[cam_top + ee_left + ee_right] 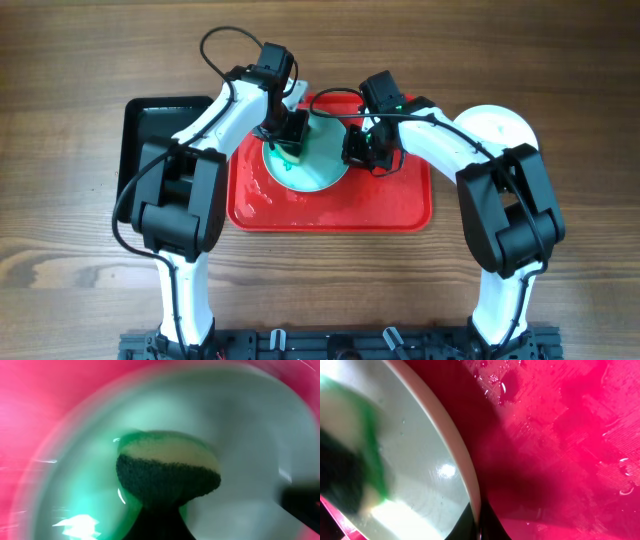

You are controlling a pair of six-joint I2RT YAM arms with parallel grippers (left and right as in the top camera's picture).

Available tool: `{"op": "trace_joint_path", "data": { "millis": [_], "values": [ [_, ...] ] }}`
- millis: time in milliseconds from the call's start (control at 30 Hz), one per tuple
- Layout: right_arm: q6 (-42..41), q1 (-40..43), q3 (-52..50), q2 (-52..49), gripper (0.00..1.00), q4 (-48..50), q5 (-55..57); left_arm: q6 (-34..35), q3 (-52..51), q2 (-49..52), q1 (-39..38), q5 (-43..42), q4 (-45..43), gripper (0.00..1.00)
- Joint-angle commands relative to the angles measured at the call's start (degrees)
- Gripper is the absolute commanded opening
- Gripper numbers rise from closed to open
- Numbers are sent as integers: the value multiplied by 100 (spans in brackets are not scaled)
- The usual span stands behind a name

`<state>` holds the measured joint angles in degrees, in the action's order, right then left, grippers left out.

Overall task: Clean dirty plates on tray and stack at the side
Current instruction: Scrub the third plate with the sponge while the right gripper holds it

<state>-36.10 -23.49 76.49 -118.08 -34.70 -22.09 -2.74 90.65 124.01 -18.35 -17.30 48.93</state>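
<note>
- Red plastic tray [400, 205] lies on the wooden table [560, 300] between the two arms. Water drops [506, 386] stand on its wet floor.
- One pale turquoise plate [325, 172] sits flat on the tray, towards the far edge and left of centre.
- The right gripper [479, 522] pinches the plate's right rim, with one finger on each side of the edge.
- The left gripper [284, 136] is clamped on a sponge [167, 472], which has a yellow body and a dark green scouring face. The sponge presses on the left part of the plate. The left wrist view is motion-blurred.
- A green smear [85, 507] shows on the plate surface just beside the sponge.
- A black tray [150, 125] lies just left of the red one, partly under the left arm.
- A white plate [500, 122] rests on the table right of the tray, partly hidden by the right arm. Whether more lie beneath it cannot be told.
</note>
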Motion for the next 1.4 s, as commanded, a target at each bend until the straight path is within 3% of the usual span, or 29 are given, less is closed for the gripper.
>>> {"op": "trace_joint_path", "data": {
  "millis": [0,100,167,233,333,400,500,700,867,967,1133,1200,1367],
  "values": [
    [146,-35,-11,-157,4,39,-142,-848,-70,271,-109,-1674,474,4],
    [157,-35,-11,-157,4,37,-142,-859,-70,271,-87,-1419,636,4],
    [160,-35,-11,-157,4,37,-162,-487,-70,271,-79,-804,584,4],
    [160,-35,-11,-157,4,39,-160,291,-70,271,-76,315,527,4],
    [157,-35,-11,-157,4,59,-160,2455,-70,271,-76,2664,619,4],
    [162,-35,-11,-157,4,59,-160,3244,-70,267,-76,3053,776,4],
    [164,-35,-11,-157,4,57,-160,3521,-70,267,-90,3042,833,4],
    [164,-35,-11,-157,4,79,-160,3418,-70,267,-92,3038,138,4],
    [160,-35,-11,-157,4,83,-160,1897,-70,267,-138,2074,-949,4],
    [162,-35,-11,-157,4,79,-160,1394,-70,267,-142,1379,-1126,4],
    [164,-35,-11,-157,4,83,-162,538,-70,267,-153,-151,-824,4],
    [192,-35,-11,-157,4,87,-203,59,-70,267,-153,-750,-328,4],
    [437,-33,-11,-157,4,120,-498,-623,-70,267,-164,-1036,938,4]
  ]
}}
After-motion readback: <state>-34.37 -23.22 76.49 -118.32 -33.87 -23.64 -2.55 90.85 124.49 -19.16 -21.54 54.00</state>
